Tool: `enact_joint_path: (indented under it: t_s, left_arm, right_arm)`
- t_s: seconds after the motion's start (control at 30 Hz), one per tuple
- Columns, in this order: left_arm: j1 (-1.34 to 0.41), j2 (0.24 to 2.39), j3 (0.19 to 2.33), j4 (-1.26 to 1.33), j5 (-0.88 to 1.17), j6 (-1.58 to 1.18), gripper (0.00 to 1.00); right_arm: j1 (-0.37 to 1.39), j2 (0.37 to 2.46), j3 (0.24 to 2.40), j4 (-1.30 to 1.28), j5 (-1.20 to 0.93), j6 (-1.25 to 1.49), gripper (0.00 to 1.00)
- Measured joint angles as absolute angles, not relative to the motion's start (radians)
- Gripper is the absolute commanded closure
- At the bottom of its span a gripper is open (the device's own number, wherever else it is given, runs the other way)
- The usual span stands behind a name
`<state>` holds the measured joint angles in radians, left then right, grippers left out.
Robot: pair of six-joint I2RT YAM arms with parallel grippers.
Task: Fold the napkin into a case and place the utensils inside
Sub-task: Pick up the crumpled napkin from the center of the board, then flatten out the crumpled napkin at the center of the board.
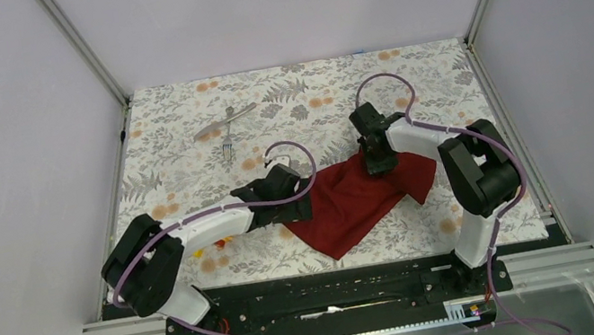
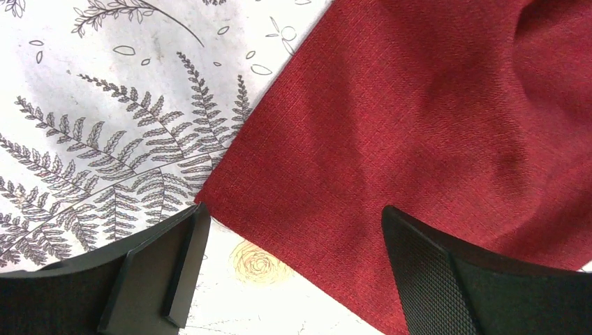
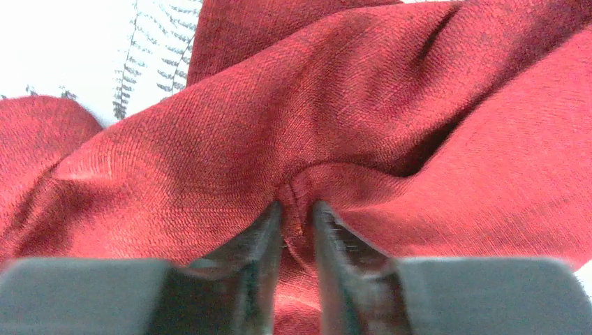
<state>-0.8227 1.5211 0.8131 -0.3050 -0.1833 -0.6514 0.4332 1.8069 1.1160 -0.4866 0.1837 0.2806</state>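
While the right gripper (image 3: 297,209) pinches a fold of the maroon napkin (image 3: 419,139), the left gripper (image 2: 293,209) (jaws spread wide) straddles its corner.

The left arm (image 1: 208,228) and right arm (image 1: 416,140) share white shells, bulky black joints and looping purple cables (image 1: 379,77); the left tool (image 2: 293,211) is black, its fingers (image 2: 426,276) cross-hatched.

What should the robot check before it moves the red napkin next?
1. Right gripper pinches a napkin fold: ok.
2. Left gripper open at the napkin's corner: ok.
3. Napkin lying flat: not ok, it is bunched up by the right gripper.
4. Utensils lie apart from the cloth: ok.
5. Pinch firm enough to pull: cannot tell.
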Motion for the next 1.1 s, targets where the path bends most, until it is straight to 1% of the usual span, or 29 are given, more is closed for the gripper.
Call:
enact_joint_path:
  t_s: [0.1,0.3,0.47,0.5,0.53,0.57,0.63,0.7,0.83,0.87,0.9,1.0,1.1]
  left_arm:
    - [-0.823,1.536,0.813,-0.306,-0.196,-0.651,0.01]
    - [-0.823,1.585,0.837,-0.307,-0.241,-0.636,0.01]
    - [-0.823,1.651,0.894,-0.305,-0.282,-0.617,0.02]
    - [-0.823,1.665,0.907,-0.305,-0.292,-0.612,0.05]
    - [-0.823,1.680,0.921,-0.306,-0.302,-0.607,0.09]
    - [-0.823,1.694,0.933,-0.306,-0.312,-0.603,0.17]
    - [-0.823,1.720,0.958,-0.306,-0.329,-0.596,0.36]
    - [-0.823,1.741,0.982,-0.305,-0.339,-0.594,0.61]
    - [-0.828,1.764,1.012,-0.305,-0.366,-0.593,0.88]
    - [-0.828,1.764,1.013,-0.318,-0.382,-0.591,0.97]
    - [-0.828,1.762,1.013,-0.331,-0.400,-0.587,1.00]
    - [-0.823,1.729,1.015,-0.411,-0.455,-0.568,1.00]
    - [-0.814,1.628,1.022,-0.482,-0.490,-0.543,1.00]
  right_arm:
    - [0.433,1.802,1.109,-0.469,0.186,0.286,0.99]
    - [0.433,1.697,1.064,-0.462,0.191,0.294,1.00]
    - [0.433,1.498,1.040,-0.475,0.209,0.296,1.00]
    - [0.433,1.456,1.040,-0.478,0.216,0.296,1.00]
    - [0.433,1.403,1.040,-0.481,0.224,0.296,1.00]
    - [0.433,1.366,1.040,-0.484,0.229,0.297,1.00]
    - [0.433,1.287,1.041,-0.491,0.245,0.300,1.00]
    - [0.433,1.217,1.044,-0.498,0.259,0.307,1.00]
    - [0.433,1.102,1.072,-0.535,0.307,0.313,1.00]
    - [0.433,1.078,1.086,-0.546,0.323,0.313,1.00]
    - [0.433,1.056,1.102,-0.553,0.338,0.313,1.00]
    - [0.433,1.000,1.168,-0.577,0.392,0.309,1.00]
    - [0.433,0.971,1.259,-0.597,0.456,0.300,1.00]
